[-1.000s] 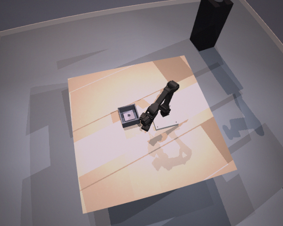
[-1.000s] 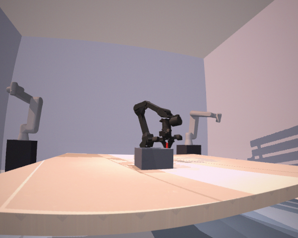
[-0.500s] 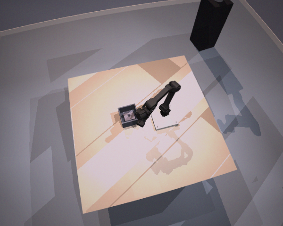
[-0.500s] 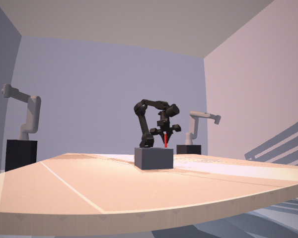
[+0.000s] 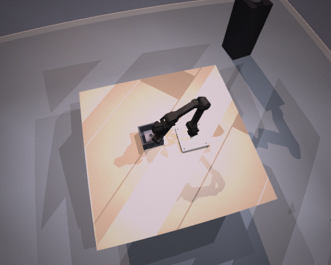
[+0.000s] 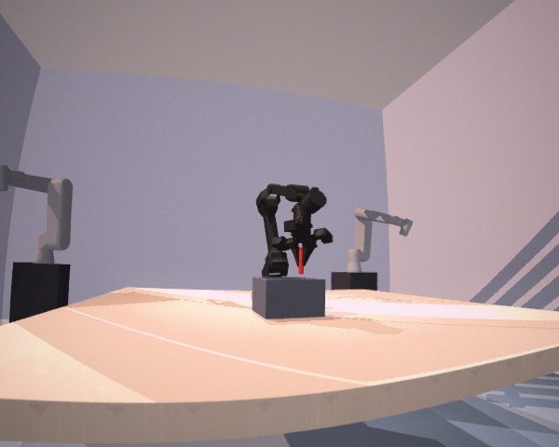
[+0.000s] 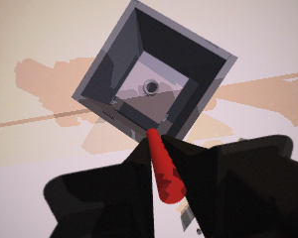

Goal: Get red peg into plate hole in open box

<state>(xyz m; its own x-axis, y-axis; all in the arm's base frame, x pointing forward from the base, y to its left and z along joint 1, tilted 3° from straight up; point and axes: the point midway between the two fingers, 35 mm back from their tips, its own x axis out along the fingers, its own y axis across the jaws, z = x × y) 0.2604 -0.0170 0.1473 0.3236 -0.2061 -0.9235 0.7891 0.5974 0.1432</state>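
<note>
The red peg (image 6: 301, 261) (image 7: 165, 169) stands roughly upright in the air, pinched between the fingers of the gripper (image 5: 158, 138) (image 6: 301, 264) (image 7: 154, 140). Its lower end shows just above the rim of the open box (image 5: 141, 138) (image 6: 288, 298) (image 7: 102, 59) in the exterior view, with a thin gap between.

In the wrist view, the peg's tip overlaps the box's 6 o'clock corner; the hole (image 7: 151, 87) lies at 12 o'clock from the tip, near the middle of the bottom plate (image 7: 137, 71). All four inner walls leave room around the hole. The peg is outside the hole; whether its tip clears the near wall sideways, I cannot tell.

From above, the arm (image 5: 185, 109) (image 6: 270, 192) reaches the box from 2 o'clock. A white base plate (image 5: 195, 144) lies at 3 o'clock from the box, a narrow strip of table (image 5: 160, 185) (image 6: 222, 336) between them. The table's edge is well off at 9 o'clock, with wider room towards 6.
</note>
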